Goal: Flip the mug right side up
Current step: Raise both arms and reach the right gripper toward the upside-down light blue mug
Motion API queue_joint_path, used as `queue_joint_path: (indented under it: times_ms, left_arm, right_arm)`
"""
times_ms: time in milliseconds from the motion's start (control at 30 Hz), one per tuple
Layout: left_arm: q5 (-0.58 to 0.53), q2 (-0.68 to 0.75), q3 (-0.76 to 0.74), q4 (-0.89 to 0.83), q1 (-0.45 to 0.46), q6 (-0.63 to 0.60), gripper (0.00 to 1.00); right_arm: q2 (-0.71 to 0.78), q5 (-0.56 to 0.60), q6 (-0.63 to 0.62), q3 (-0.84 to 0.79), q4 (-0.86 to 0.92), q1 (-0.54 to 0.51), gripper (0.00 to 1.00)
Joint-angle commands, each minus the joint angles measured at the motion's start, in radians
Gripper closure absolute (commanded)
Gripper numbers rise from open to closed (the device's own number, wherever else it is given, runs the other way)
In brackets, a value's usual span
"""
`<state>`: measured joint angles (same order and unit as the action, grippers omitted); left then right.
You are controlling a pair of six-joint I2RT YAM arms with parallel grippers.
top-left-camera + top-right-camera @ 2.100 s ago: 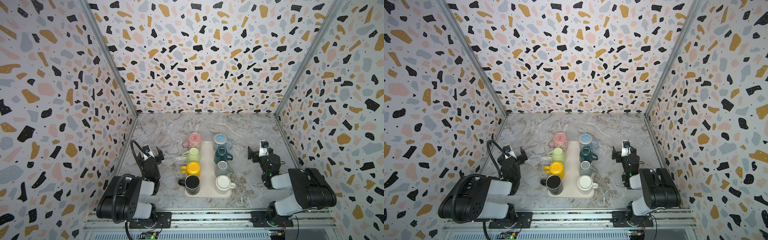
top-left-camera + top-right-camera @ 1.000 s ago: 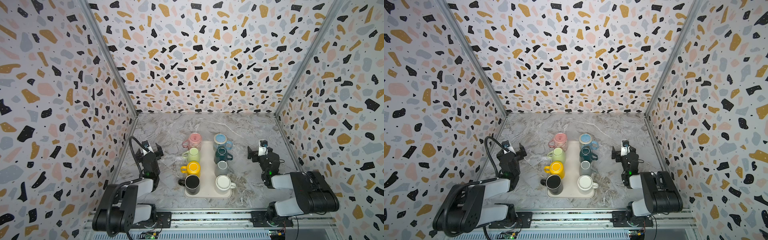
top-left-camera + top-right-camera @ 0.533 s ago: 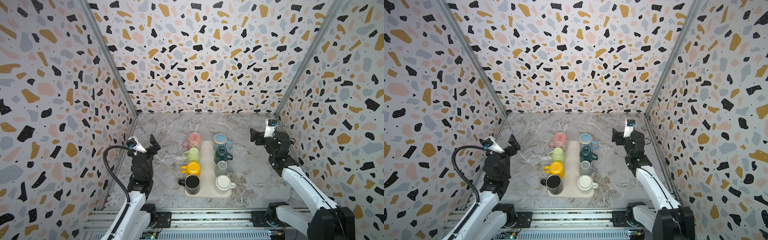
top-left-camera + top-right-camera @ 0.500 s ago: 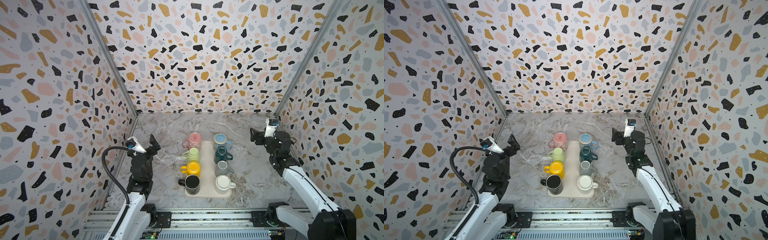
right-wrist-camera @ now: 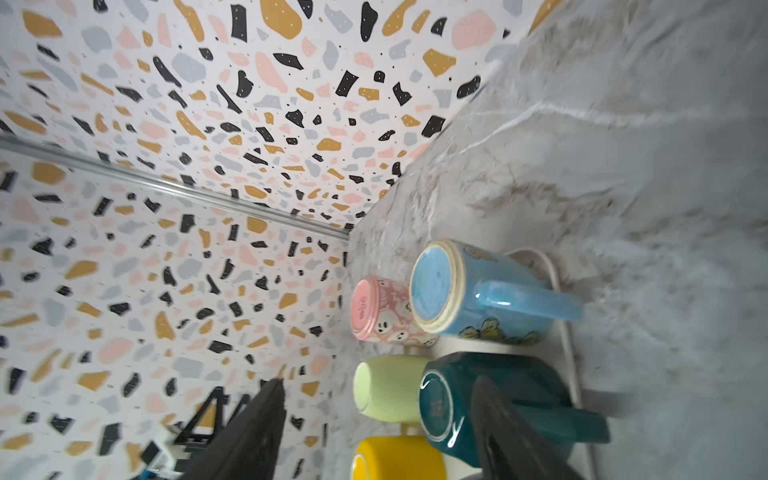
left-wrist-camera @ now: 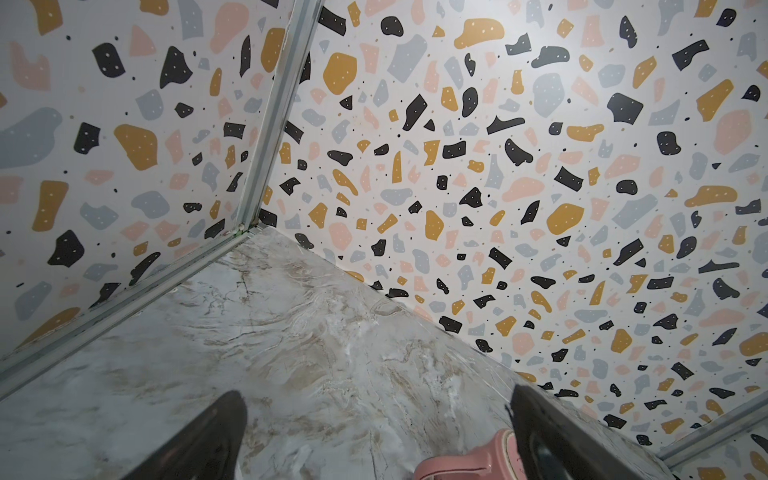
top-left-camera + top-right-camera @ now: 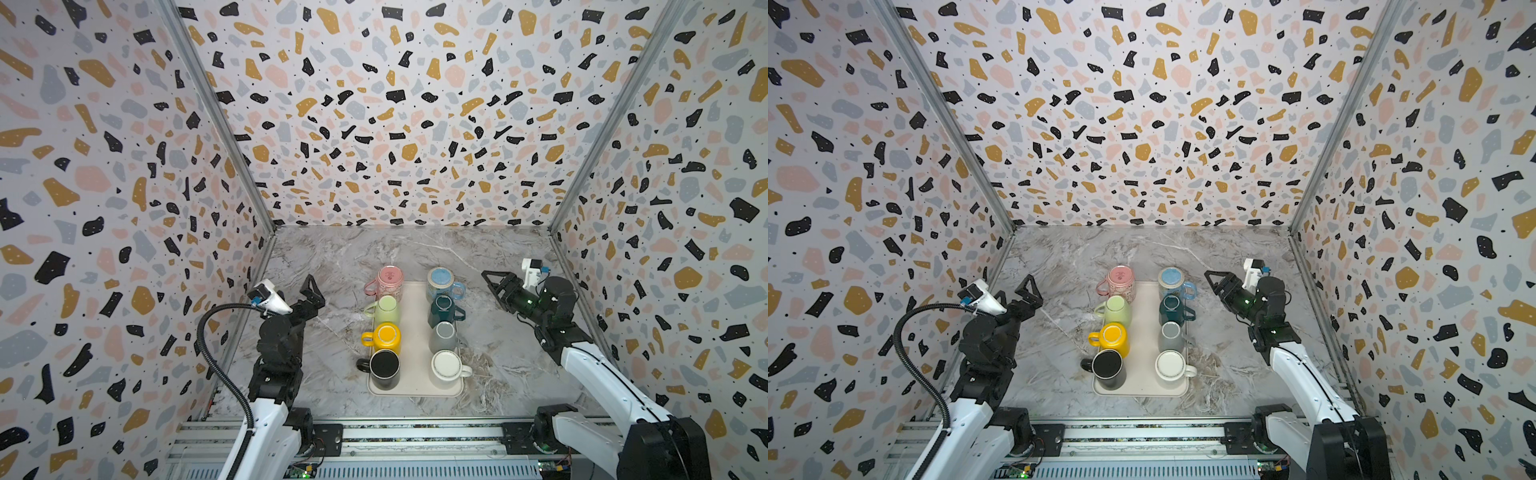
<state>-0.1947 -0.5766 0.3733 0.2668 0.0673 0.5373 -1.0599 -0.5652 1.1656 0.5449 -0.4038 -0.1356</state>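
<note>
Top views both show the arms raised well above the marble table (image 7: 353, 257), whereas two seconds ago they sat folded low by the front rail. Since half a second ago the left gripper (image 7: 312, 291) has barely shifted, while the right gripper (image 7: 492, 280) has come slightly inward toward the cream tray (image 7: 415, 332). The eight mugs stand where they stood, in two rows of four on the tray between the arms. In the left wrist view the left gripper's fingers (image 6: 224, 424) are spread wide and hold nothing, with the pink mug (image 6: 469, 461) just past one of them. The right wrist view shows the right gripper's fingers (image 5: 257, 428) apart with a clear gap, narrower than the left pair, and gripping nothing. In both top views that gripper hangs beside the tray's far end, apart from the blue mug (image 7: 441, 280) and level with it. The blue mug (image 5: 478, 291) stands base up, a pale unglazed ring around its foot and butterflies on its side, its handle toward the right arm. Next to it the pink mug (image 5: 374, 311), pale green mug (image 5: 386, 386) and dark teal mug (image 5: 507, 374) are also base up. Which mug is the task's own cannot be told.
</note>
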Motion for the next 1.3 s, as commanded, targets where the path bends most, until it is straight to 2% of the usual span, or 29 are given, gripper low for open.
queue_joint_path:
  times_ms: [0, 167, 300, 500, 633, 767, 967, 1267]
  left_arm:
    - [-0.003, 0.025, 0.034, 0.001, -0.003, 0.027, 0.0]
    - [-0.007, 0.026, 0.036, 0.009, -0.003, 0.043, 0.0]
    - [-0.012, 0.019, 0.051, 0.008, -0.003, 0.044, 0.0]
    - [-0.022, 0.012, 0.06, 0.011, -0.003, 0.045, 0.0]
    - [-0.036, 0.01, 0.06, 0.012, -0.003, 0.049, 0.0]
    - [-0.044, 0.01, 0.062, 0.009, -0.003, 0.046, 0.0]
    - [-0.046, 0.014, 0.064, 0.005, -0.003, 0.046, 0.0]
    - [-0.055, 0.022, 0.063, 0.002, -0.003, 0.045, 0.0]
  right_arm:
    - [-0.031, -0.059, 0.347, -0.051, -0.251, -0.001, 0.33]
    - [-0.132, -0.028, 0.597, -0.132, -0.462, -0.002, 0.49]
    - [-0.229, -0.019, 0.721, -0.148, -0.585, -0.003, 0.52]
    - [-0.328, 0.001, 0.812, -0.121, -0.618, -0.023, 0.54]
    - [-0.363, 0.094, 0.914, -0.157, -0.655, -0.08, 0.56]
    - [-0.413, 0.125, 0.951, -0.146, -0.67, -0.114, 0.57]
    - [-0.497, 0.241, 1.071, -0.183, -0.809, -0.15, 0.56]
    - [-0.629, 0.287, 1.142, -0.164, -0.916, -0.165, 0.52]
